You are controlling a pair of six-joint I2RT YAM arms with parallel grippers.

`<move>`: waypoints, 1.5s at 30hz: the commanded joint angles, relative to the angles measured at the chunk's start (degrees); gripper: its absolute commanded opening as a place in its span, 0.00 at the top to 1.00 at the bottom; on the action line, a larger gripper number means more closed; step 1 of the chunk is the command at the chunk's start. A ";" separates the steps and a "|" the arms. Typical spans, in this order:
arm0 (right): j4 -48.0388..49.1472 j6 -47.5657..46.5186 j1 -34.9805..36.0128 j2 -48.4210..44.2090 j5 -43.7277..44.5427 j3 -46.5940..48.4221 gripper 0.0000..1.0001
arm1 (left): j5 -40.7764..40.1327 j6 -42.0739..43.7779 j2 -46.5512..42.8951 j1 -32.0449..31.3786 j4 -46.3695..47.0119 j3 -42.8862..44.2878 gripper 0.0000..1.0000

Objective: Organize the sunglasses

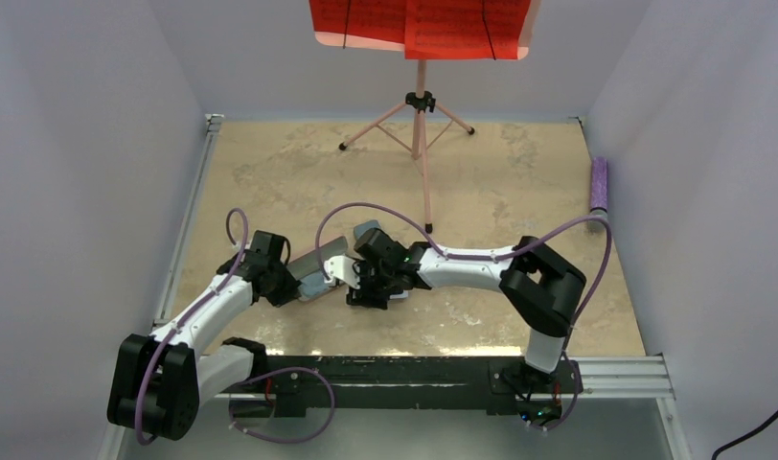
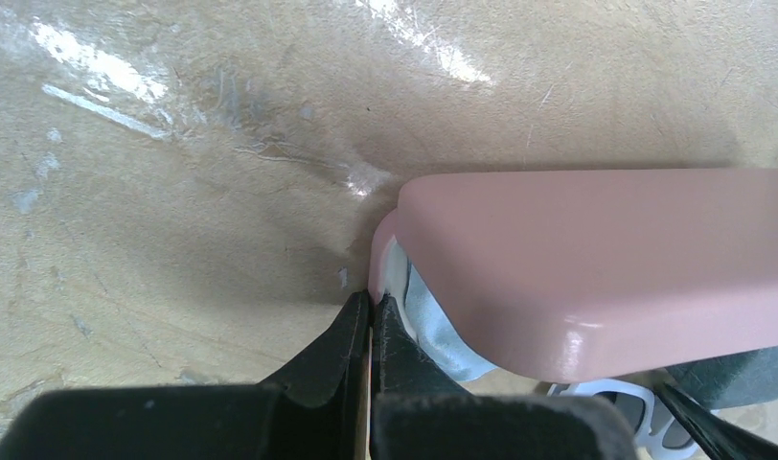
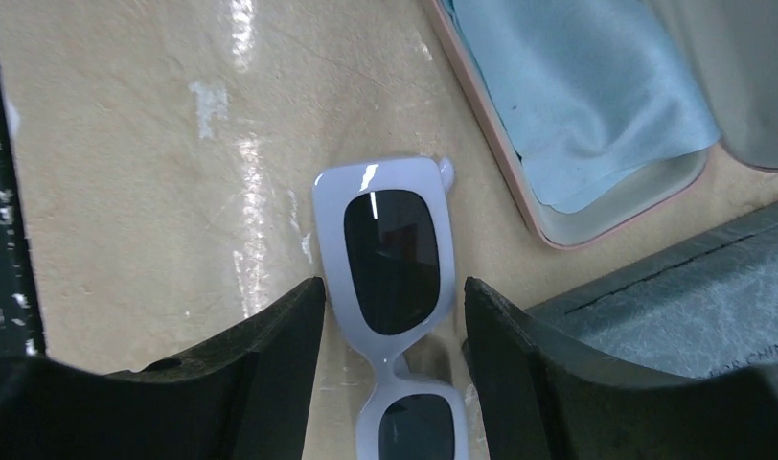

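1. Your right jaws stood wide open, one finger (image 3: pixel 261 374) on each side of the white sunglasses (image 3: pixel 395 249), and they had hold of nothing.
2. There they were: the white sunglasses lay flat on the bench (image 1: pixel 519 172), dark lenses facing up. They were about midway between the left and right edges, nearer the near edge than the far one.
3. Your left jaws were all but closed, with only a sliver between the fingertips (image 2: pixel 352 335). They were pinched on the rim of the pink case (image 2: pixel 596 259) at its corner.
4. The pink case sat open with its lid raised, and a light blue cloth (image 3: pixel 577 96) lay in its base.
5. The white sunglasses were outside that case, just beside its rim.
6. A grey-blue case (image 3: pixel 673 307) lay close on the sunglasses' other side, partly behind your right finger. Whether it touched the frame, you could not tell.
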 commanded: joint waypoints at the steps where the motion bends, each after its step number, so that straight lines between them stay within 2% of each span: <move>1: -1.61 -2.03 0.02 3.12 1.97 2.01 0.41 | -2.65 -1.07 -0.49 -0.06 -1.40 1.82 1.00; 6: 0.46 -1.17 -0.09 3.56 7.28 -0.58 0.42 | -2.75 -0.79 -0.01 -0.03 -1.37 2.12 1.00; 10: 0.31 1.06 -0.68 1.90 7.62 -3.44 0.49 | -2.79 -0.34 -0.13 -0.11 -1.43 2.21 1.00; 12: -0.32 3.11 -0.68 -0.15 7.33 -5.03 0.57 | -2.59 0.08 -0.20 -0.11 -1.35 2.15 1.00; 16: 0.73 6.66 -0.68 -4.03 6.24 -8.86 0.82 | -2.53 -0.04 -0.24 -0.12 -1.58 2.16 1.00; 21: 4.81 11.50 -0.68 -10.36 4.88 -13.14 0.94 | -0.63 0.71 -0.53 -1.03 -1.90 1.82 1.00; 28: 10.42 17.87 -0.68 -26.30 4.09 -20.23 0.96 | 3.38 3.67 -1.88 -5.41 -2.79 0.57 1.00; 33: 11.85 16.66 -0.68 -34.91 -0.46 -22.13 0.96 | 4.81 6.09 0.06 -11.63 -2.06 2.80 1.00; 38: 12.74 13.02 -0.68 -34.54 -4.58 -21.20 0.96 | 6.86 8.08 4.24 -16.67 0.13 4.06 1.00; 42: 9.96 10.43 -0.62 -28.98 -7.36 -17.46 0.95 | 10.94 9.34 6.28 -19.62 4.93 4.23 1.00; 45: 10.26 9.62 -0.47 -25.96 -8.10 -16.11 0.95 | 10.04 9.93 6.94 -20.45 4.92 5.34 1.00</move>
